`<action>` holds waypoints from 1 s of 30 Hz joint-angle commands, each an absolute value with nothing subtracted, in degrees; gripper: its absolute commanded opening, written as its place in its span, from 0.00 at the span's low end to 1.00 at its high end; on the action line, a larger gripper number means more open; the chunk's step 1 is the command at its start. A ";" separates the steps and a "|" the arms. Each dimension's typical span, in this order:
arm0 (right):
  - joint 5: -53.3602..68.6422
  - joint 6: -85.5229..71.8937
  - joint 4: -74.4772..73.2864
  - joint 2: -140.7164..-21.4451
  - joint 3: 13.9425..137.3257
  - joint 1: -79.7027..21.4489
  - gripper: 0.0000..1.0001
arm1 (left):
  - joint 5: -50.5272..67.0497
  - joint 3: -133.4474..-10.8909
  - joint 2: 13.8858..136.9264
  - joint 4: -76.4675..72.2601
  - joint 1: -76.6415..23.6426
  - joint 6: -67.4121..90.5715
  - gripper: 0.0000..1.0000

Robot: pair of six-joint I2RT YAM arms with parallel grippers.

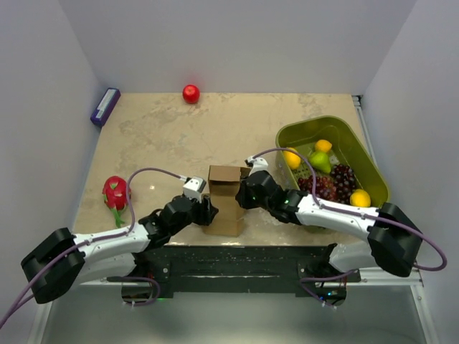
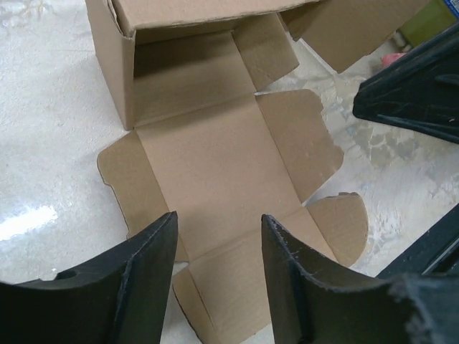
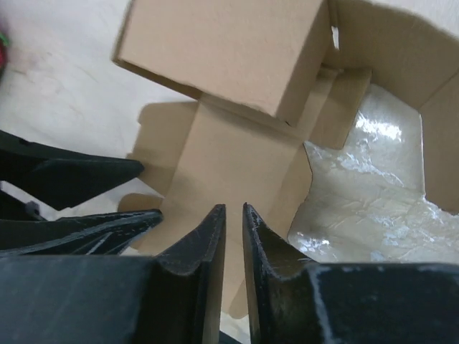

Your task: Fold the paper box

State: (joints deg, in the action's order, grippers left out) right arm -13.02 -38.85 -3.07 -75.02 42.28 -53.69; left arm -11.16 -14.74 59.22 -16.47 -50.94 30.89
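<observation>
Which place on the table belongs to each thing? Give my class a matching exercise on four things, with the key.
1. brown cardboard paper box
2. small round red object
3. purple rectangular block
4. green plastic basket

A. far left corner
B. right side
C. near edge, centre
D. far edge, middle

Pairs: 1-C, 2-D, 3-A, 4-B

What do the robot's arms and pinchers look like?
Both arms, the left arm and the right arm, have white tubes joined by chunky black joints. A thin purple cable loops along each. The left gripper and the right gripper each have two black wedge-shaped fingers, scuffed at the edges.
</observation>
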 commanded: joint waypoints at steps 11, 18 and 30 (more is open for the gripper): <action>-17.40 -38.23 -4.30 -85.34 44.12 -55.20 0.13 | -15.55 -10.29 65.39 -29.97 -49.92 32.43 0.47; -19.16 -40.42 -7.46 -90.34 44.21 -55.20 0.11 | -17.14 -6.24 69.16 -33.04 -49.66 37.43 0.38; -19.42 -42.01 -8.79 -90.71 43.94 -55.20 0.10 | -14.94 -6.06 71.03 -33.94 -49.66 38.68 0.34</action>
State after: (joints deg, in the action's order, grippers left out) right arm -18.52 -41.19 -5.63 -90.70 43.40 -54.98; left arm -15.75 -4.82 71.46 -39.31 -49.82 38.57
